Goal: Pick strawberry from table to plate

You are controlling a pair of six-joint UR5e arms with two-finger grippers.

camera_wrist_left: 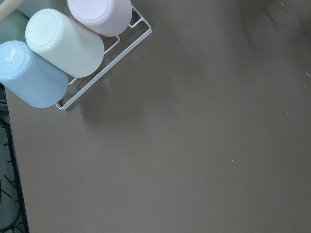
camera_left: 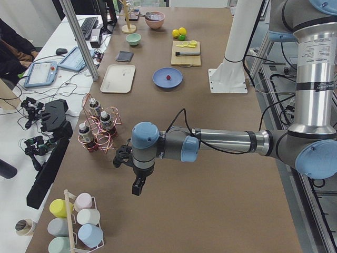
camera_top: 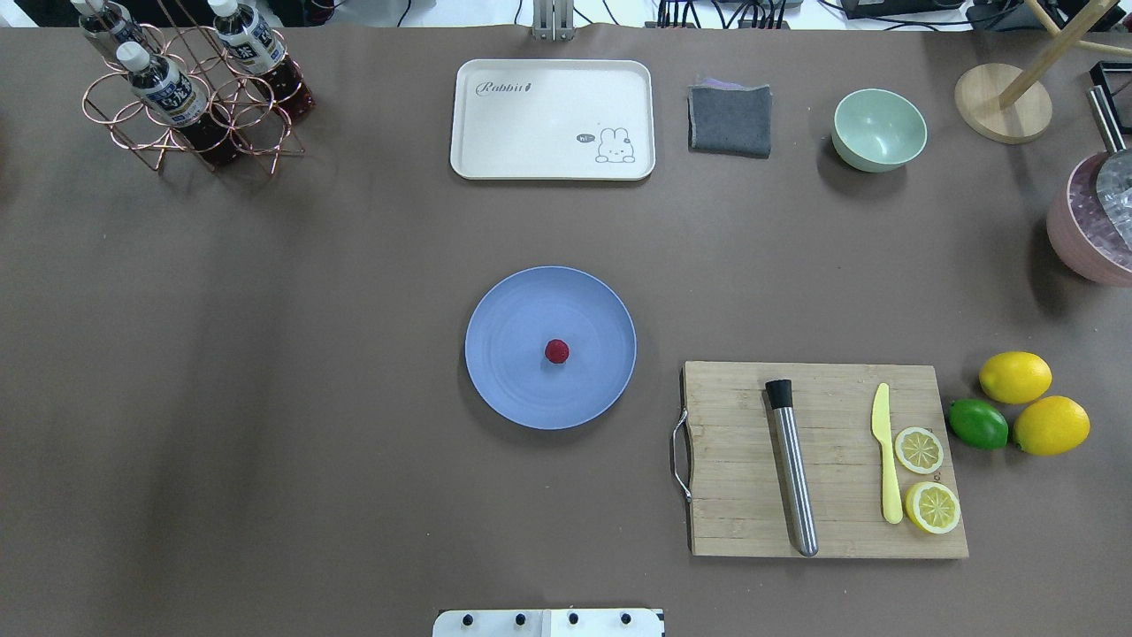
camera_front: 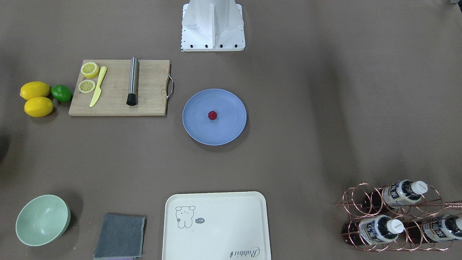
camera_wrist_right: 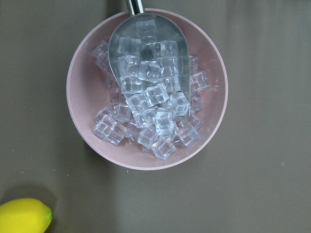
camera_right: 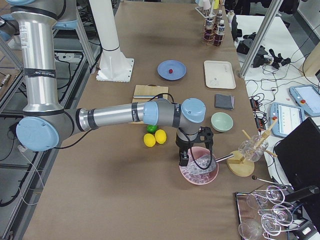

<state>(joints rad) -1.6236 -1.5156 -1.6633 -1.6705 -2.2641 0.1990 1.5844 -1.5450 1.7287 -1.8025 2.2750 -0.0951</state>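
Observation:
The strawberry [camera_front: 212,115] [camera_top: 556,351], small and dark red, lies near the middle of the round blue plate [camera_front: 195,122] [camera_top: 513,389] at the centre of the grey-brown table [camera_front: 306,126]. Neither arm reaches into the overhead or front views. My left gripper [camera_left: 138,185] hangs over the table's end near the bottle rack, far from the plate [camera_left: 160,81]. At the other end, my right gripper [camera_right: 192,156] hovers over a pink bowl of ice. Both grippers show only in the side views, so I cannot tell whether they are open or shut.
A wooden cutting board [camera_top: 734,522] holds a steel muddler, a yellow knife and lemon halves; two lemons and a lime [camera_top: 978,424] lie beside it. Along the far edge stand a cream tray [camera_top: 548,88], grey cloth, mint bowl [camera_top: 879,129] and copper bottle rack [camera_top: 190,97]. A cup rack [camera_wrist_left: 68,48] sits below the left wrist.

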